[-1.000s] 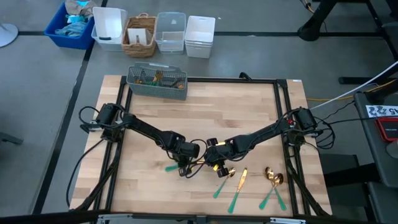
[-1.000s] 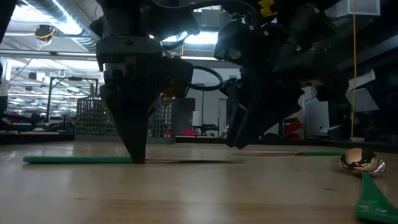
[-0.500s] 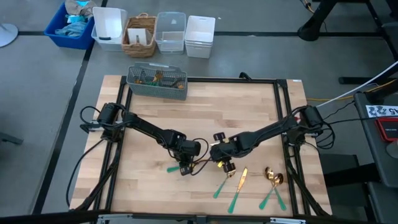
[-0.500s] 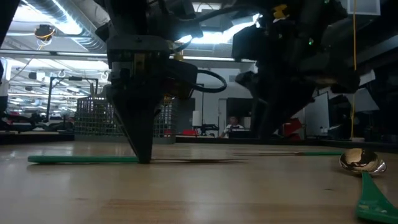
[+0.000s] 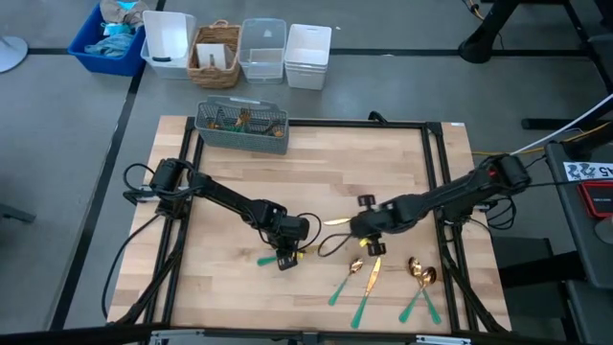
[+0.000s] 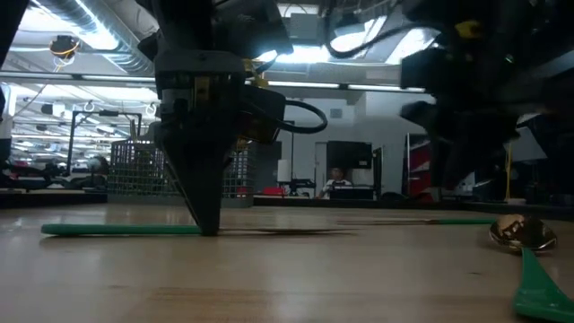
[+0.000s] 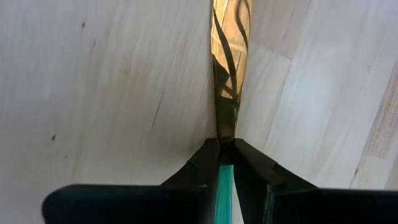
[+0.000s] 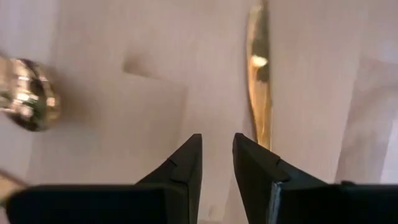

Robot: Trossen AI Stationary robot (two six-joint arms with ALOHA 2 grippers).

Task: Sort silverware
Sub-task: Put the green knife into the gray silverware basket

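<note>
My left gripper point(image 5: 285, 259) point(image 7: 226, 143) is shut on a knife point(image 5: 266, 260) with a teal handle and a gold blade, which lies flat on the wooden table left of centre; its handle point(image 6: 117, 231) points toward the left edge. My right gripper point(image 5: 374, 251) point(image 8: 217, 140) hovers to its right, above loose silverware. Its fingers stand a little apart with nothing between them. Below it lie a gold knife blade point(image 8: 260, 93) and a spoon bowl point(image 8: 28, 93). My left gripper pinches the knife where the teal handle meets the gold blade point(image 7: 225, 168), between its two fingers. The fingers point(image 6: 204, 202) come from above, pointing steeply down, and lie across the knife. The knife rests flat on the table along its whole length.
More silverware lies near the front right: a piece with a gold head point(image 5: 347, 280), a knife point(image 5: 370, 285) and two spoons point(image 5: 421, 278) point(image 6: 522, 235). A grey mesh caddy point(image 5: 242, 126) stands at the table's far left. Bins and a basket point(image 5: 215, 56) stand beyond the far edge.
My right gripper has drawn away from my left gripper toward the table's right edge, rising a little, with its fingers unchanged. The knife and my left gripper have kept still.
</note>
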